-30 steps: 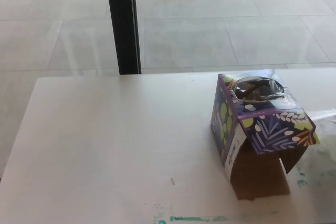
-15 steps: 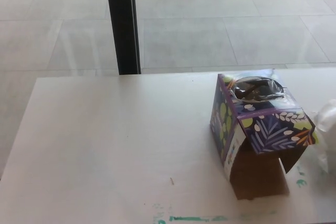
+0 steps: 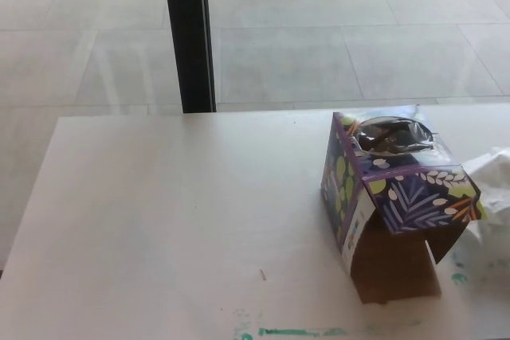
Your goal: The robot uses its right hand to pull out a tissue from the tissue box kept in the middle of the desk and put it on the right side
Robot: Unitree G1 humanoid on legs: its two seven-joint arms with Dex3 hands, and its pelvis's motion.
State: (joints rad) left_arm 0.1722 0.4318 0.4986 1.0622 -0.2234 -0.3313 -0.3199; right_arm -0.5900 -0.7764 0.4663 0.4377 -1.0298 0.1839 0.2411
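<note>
Robot hand unseen; crumpled white tissue [image 3: 496, 177] beside tissue box [image 3: 396, 197].

A single head view looks down and forward from above the near edge of the desk [image 3: 159, 220], at middling range. The desk fills the lower half; beyond its far edge the tiled floor [image 3: 319, 53] and a dark post [image 3: 188, 33] fill the top. The box [image 3: 394, 205] sits right of centre, and the right edge cuts off the tissue [image 3: 494, 189].
</note>
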